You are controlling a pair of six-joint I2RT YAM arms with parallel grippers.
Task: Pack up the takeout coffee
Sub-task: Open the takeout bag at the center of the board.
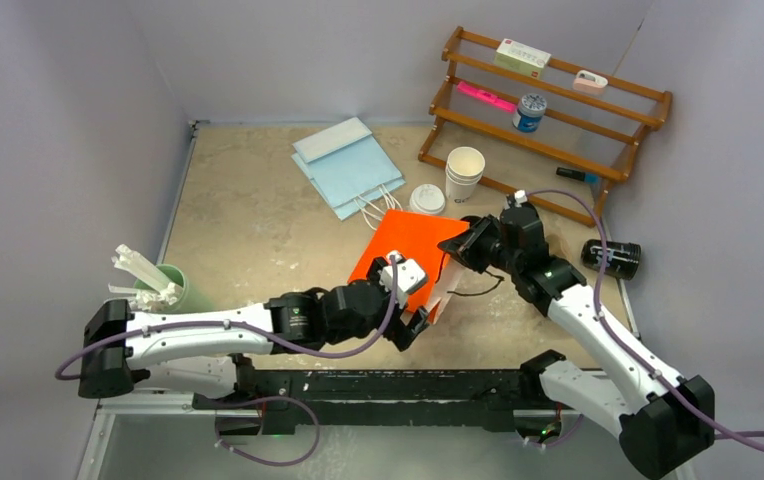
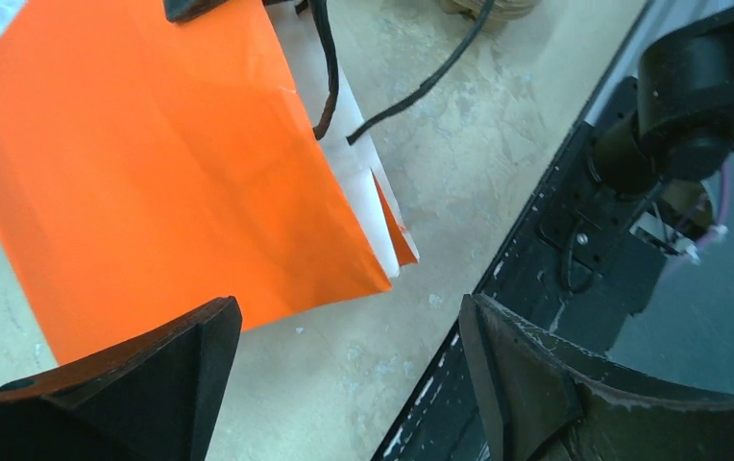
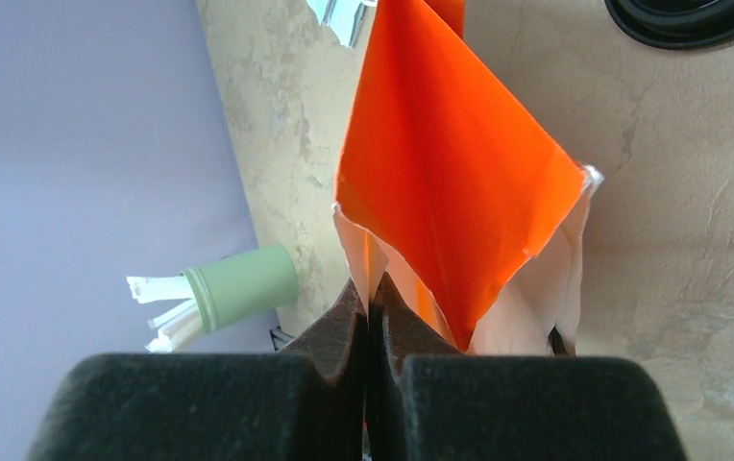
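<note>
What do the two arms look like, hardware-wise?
Left arm and right arm: white link shells, black joint housings, and a lilac cable looped along each. Left pincer and right pincer: black, with wedge-shaped fingers.

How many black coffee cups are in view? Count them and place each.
1. The black cup lies on its side near the right edge of the table, in front of the right end of the wooden rack. Others may be hidden inside the orange bag.

Matt, creased orange paper bag [image 2: 171, 192]
</note>
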